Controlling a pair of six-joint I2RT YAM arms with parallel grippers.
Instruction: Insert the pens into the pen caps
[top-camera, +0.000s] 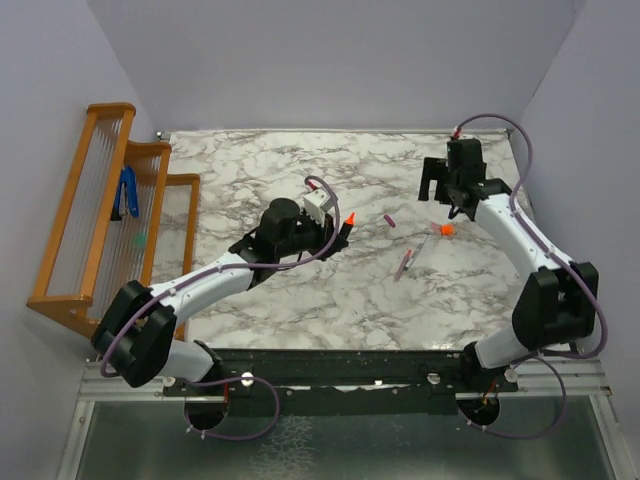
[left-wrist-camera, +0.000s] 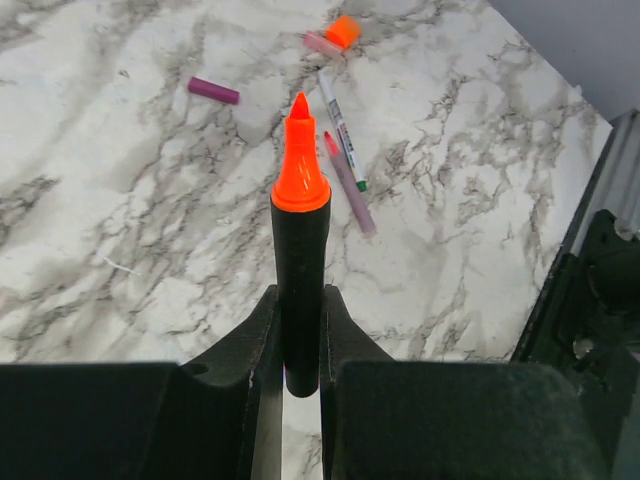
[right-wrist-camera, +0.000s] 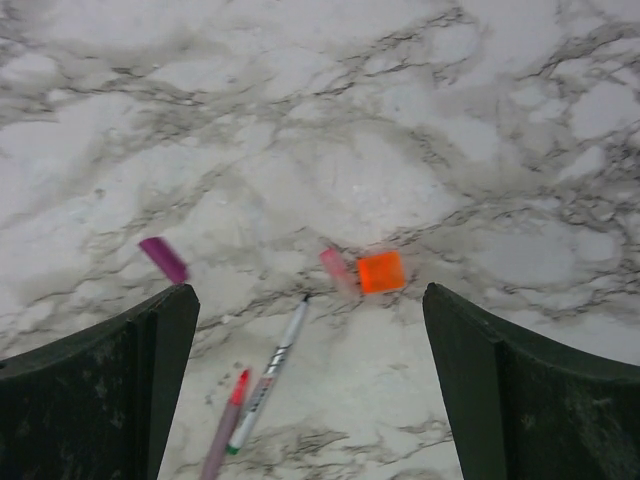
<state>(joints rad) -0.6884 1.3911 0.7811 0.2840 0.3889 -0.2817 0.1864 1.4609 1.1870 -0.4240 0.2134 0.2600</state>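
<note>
My left gripper (top-camera: 338, 236) is shut on the black marker (left-wrist-camera: 298, 265), whose orange tip (top-camera: 350, 218) points toward the caps; it is held above the marble. The orange cap (top-camera: 445, 229) lies near my right gripper (top-camera: 447, 200), which is open and empty above it. In the right wrist view the orange cap (right-wrist-camera: 381, 271) lies beside the pale pink cap (right-wrist-camera: 336, 268), with the magenta-purple cap (right-wrist-camera: 163, 259) to the left. Two thin pens (top-camera: 407, 260) lie side by side: a whitish one (right-wrist-camera: 268, 375) and a pinkish one (right-wrist-camera: 224, 432).
A wooden rack (top-camera: 100, 215) stands off the table's left edge and holds a blue-handled tool (top-camera: 129, 192). The marble table top (top-camera: 260, 170) ends at the grey back wall and a black rail at the near edge.
</note>
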